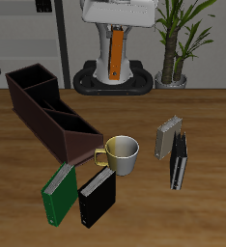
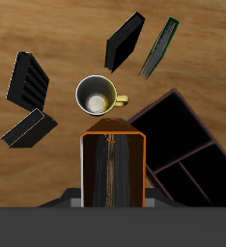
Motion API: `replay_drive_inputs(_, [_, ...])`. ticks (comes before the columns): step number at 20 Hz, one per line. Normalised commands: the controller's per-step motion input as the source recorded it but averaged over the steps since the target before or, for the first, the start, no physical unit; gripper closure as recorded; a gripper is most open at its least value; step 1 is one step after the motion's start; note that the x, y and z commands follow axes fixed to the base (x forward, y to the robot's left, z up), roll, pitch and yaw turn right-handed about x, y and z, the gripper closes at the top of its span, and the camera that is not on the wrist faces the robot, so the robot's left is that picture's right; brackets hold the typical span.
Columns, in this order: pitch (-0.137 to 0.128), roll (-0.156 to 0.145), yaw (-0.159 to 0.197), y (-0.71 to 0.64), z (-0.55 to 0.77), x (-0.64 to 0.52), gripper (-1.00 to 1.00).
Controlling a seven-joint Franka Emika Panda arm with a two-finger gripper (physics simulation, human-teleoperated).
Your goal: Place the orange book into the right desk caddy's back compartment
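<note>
My gripper (image 1: 116, 37) is shut on the orange book (image 1: 116, 53) and holds it upright, high above the back of the table in front of the robot's base. In the wrist view the orange book (image 2: 113, 169) hangs straight below the gripper (image 2: 113, 196), over the bare wood beside the mug. The right desk caddy (image 1: 49, 114) is a long dark brown box lying at an angle on the table, one end by the mug. Its back compartment (image 1: 30, 81) is the far end pocket. The caddy also shows in the wrist view (image 2: 187, 145), beside the book.
A pale mug (image 1: 120, 154) stands at the caddy's near end. A green book (image 1: 59, 191) and a black book (image 1: 96, 198) lie near the front edge. A pale grey book and another black book lie beyond the mug. A potted plant (image 1: 178, 43) stands at the back.
</note>
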Motion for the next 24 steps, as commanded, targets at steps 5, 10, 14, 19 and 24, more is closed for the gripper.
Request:
replay_drive_inputs(5, [0.007, -0.041, 0.029, -0.15, -0.02, -0.21, 1.0])
replay_drive_inputs(10, [-0.007, -0.011, 0.055, -0.04, 0.01, -0.27, 1.0])
replay_drive_inputs(14, [-0.005, -0.021, 0.068, -0.02, 0.03, -0.35, 1.0])
replay_drive_inputs(19, [-0.021, -0.024, 0.076, -0.06, 0.07, -0.3, 1.0])
replay_drive_inputs(24, [-0.021, -0.027, 0.055, -0.1, 0.06, -0.34, 1.0])
